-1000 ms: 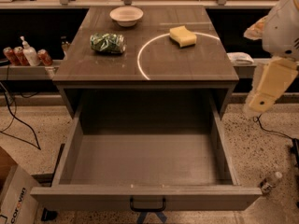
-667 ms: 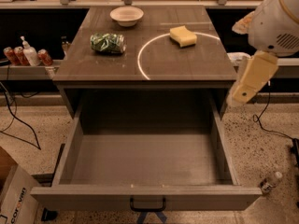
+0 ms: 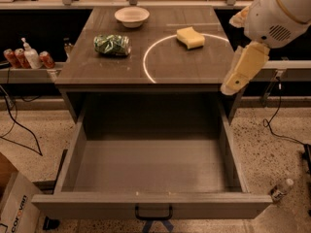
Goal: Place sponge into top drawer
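The pale-yellow sponge (image 3: 190,37) lies on the back right of the table top (image 3: 194,69), on the rim of a bright ring of light. The top drawer (image 3: 150,166) is pulled wide open below the table and is empty; its dark handle (image 3: 153,212) is at the front centre. My gripper (image 3: 233,84) hangs from the white arm (image 3: 279,11) at the right, just off the table's right front corner, above the drawer's right wall. It is apart from the sponge, to its right and nearer the front.
A green wrinkled bag (image 3: 112,44) and a white bowl (image 3: 131,16) sit on the left and back of the table top. Bottles and cans (image 3: 29,58) stand on a shelf at left. A cardboard box (image 3: 12,203) is at bottom left, a bottle (image 3: 281,188) on the floor at right.
The arm and gripper have moved left, from off to the right to the table's right front corner. The sponge and drawer have not moved.
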Robot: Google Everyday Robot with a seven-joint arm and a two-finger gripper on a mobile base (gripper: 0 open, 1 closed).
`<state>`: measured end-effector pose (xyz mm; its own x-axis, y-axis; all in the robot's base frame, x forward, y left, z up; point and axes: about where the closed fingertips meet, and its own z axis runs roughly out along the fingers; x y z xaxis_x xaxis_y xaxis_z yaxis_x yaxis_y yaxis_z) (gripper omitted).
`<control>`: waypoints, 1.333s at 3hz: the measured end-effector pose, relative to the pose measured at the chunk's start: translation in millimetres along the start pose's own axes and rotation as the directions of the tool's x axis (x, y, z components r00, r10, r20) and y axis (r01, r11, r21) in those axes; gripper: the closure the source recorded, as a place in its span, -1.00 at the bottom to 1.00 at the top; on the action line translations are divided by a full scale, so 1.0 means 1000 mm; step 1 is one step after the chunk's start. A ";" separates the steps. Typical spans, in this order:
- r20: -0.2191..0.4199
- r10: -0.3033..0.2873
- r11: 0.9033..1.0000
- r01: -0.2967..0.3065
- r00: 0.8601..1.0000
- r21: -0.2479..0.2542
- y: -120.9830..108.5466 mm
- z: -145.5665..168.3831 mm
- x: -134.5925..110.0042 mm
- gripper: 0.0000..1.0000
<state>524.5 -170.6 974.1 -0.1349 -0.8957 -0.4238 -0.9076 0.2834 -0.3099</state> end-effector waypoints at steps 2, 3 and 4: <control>0.056 0.042 0.999 -0.041 0.998 -0.021 -0.032 0.014 0.016 -1.00; 0.103 0.093 0.995 -0.095 0.990 0.018 -0.040 0.037 0.009 -1.00; 0.152 0.091 0.994 -0.100 0.984 0.051 -0.054 0.060 -0.002 -1.00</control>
<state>598.0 -163.9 940.9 -0.1554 -0.8036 -0.5745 -0.8681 0.3886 -0.3088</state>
